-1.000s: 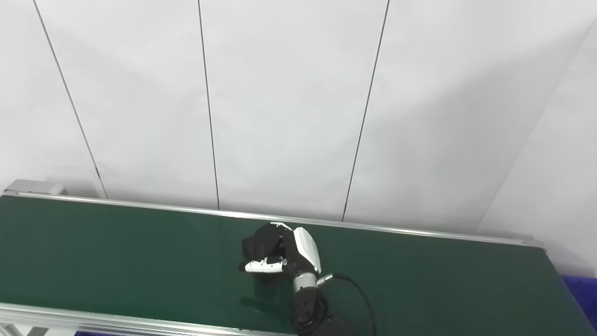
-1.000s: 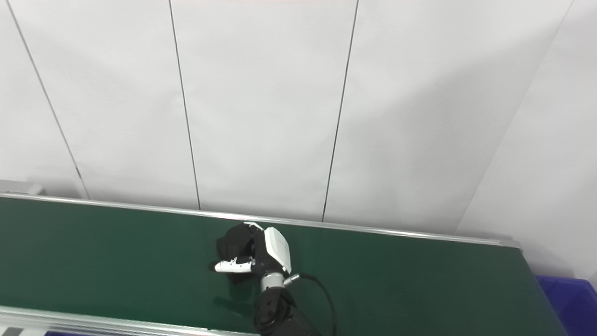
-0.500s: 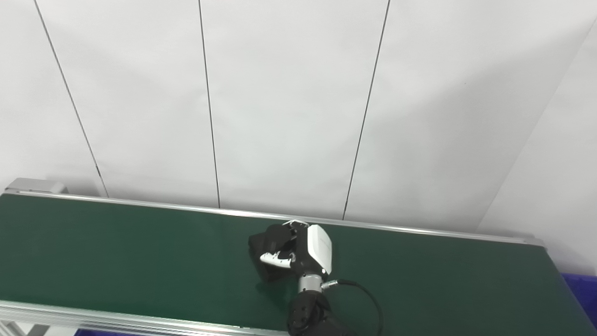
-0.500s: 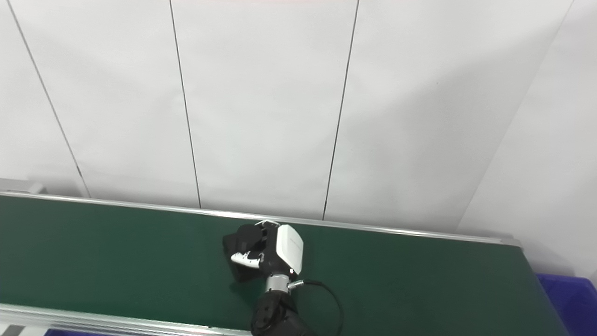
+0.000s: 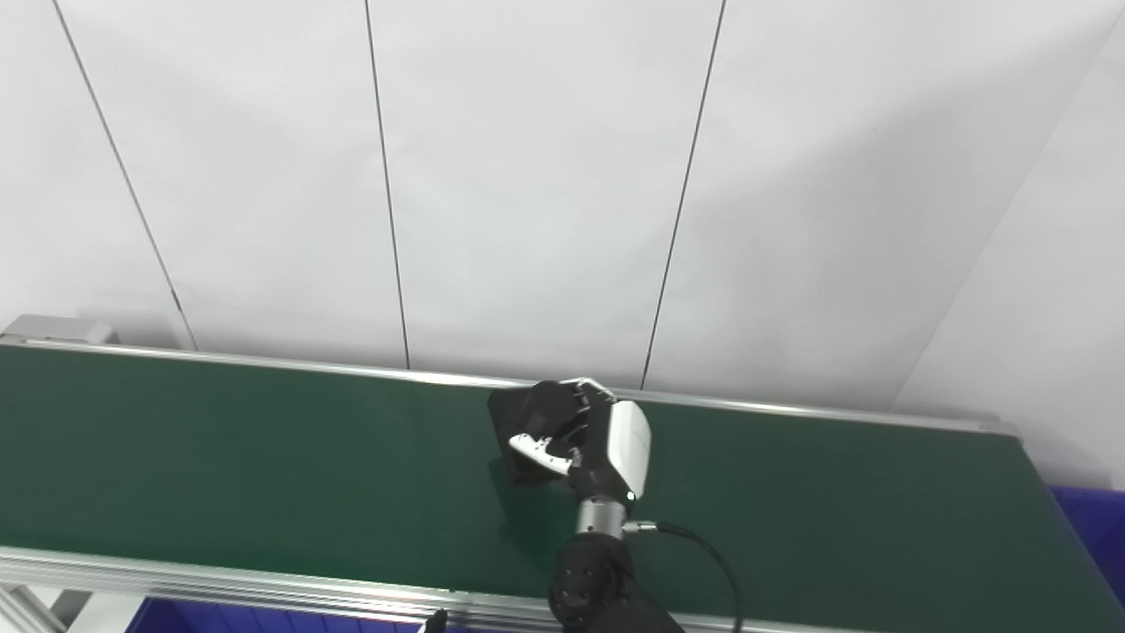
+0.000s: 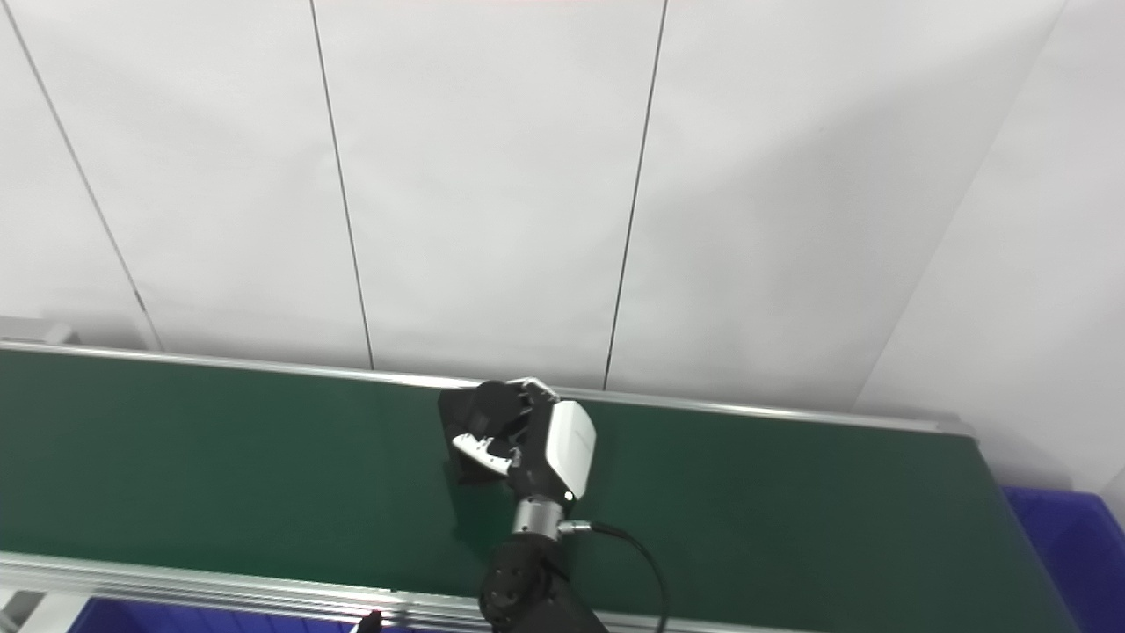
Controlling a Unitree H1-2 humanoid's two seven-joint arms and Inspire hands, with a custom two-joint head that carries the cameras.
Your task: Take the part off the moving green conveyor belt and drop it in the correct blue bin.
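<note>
A black blocky part (image 5: 520, 428) is held in my right hand (image 5: 587, 444), whose fingers and white thumb are closed around it. The hand's white back faces right. Hand and part hang over the far half of the green conveyor belt (image 5: 220, 457), near its far rail, and cast a faint shadow on the belt below them. The part also shows in the right eye view (image 6: 470, 424), with the right hand (image 6: 540, 444) beside it. Most of the part's right side is hidden by the fingers. My left hand is out of sight but for its tip.
A blue bin (image 6: 1068, 549) stands past the belt's right end. More blue bin (image 5: 228, 617) shows under the near aluminium rail (image 5: 264, 580) at the lower left. A small dark tip (image 5: 433, 622) of my left hand pokes up at the bottom edge. White wall panels stand behind.
My right hand has closed its thumb tighter on the black part and lifted it up, away and a little right off the belt. The view has shifted slightly downward.
</note>
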